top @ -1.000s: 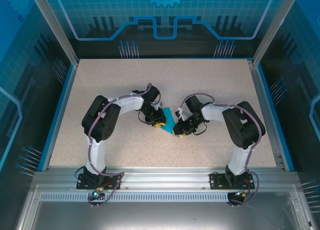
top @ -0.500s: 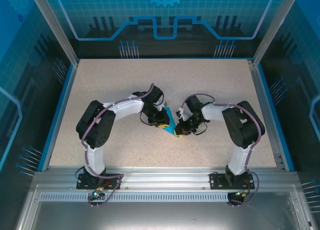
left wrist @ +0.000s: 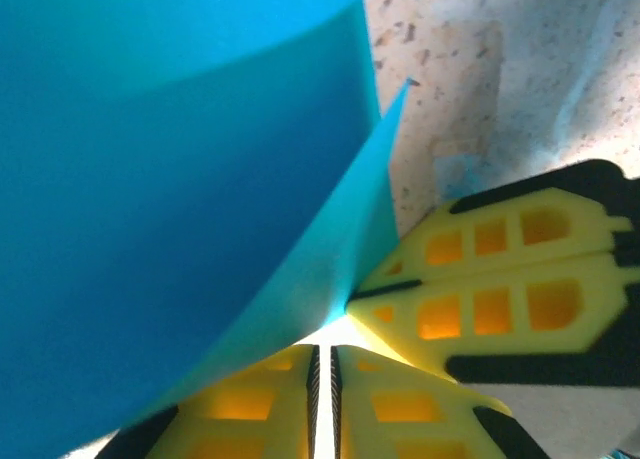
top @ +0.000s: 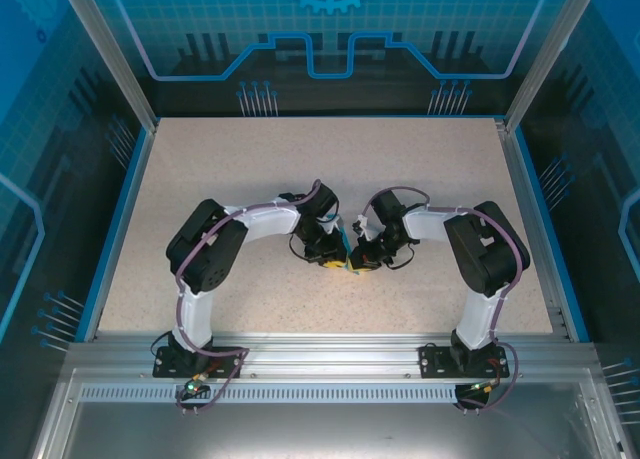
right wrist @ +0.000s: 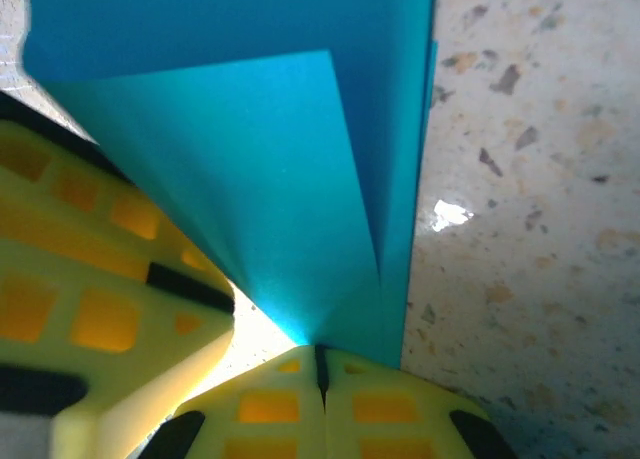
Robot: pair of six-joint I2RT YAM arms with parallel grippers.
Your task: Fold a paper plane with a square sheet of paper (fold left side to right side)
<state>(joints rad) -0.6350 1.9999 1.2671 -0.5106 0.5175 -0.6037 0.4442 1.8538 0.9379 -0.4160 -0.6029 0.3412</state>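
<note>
The square sheet of paper [top: 346,247], bright cyan, shows from above as a thin sliver between the two wrists at the table's middle. My right gripper [right wrist: 320,351] is shut on its lower corner, and folded layers of paper [right wrist: 300,179] fan up from the tips. My left gripper [left wrist: 322,351] sits tip to tip with it, its jaws closed to a hairline slit with light and no paper in it. The curved sheet [left wrist: 180,199] drapes over the left finger. The right gripper's fingers [left wrist: 500,289] pinch the sheet's corner just right of it. No paper plane shape is seen.
The speckled beige tabletop [top: 420,169] lies open all round the arms. Blue rails edge it left, right and back, with dark, blue-patterned enclosure walls [top: 330,39] beyond. Both arms bend inward, and the grippers [top: 340,259] almost touch.
My left gripper has swung right up to the right gripper, taking the paper's left side over. The blue triangle seen from above has shrunk to a sliver. The right jaws have closed.
</note>
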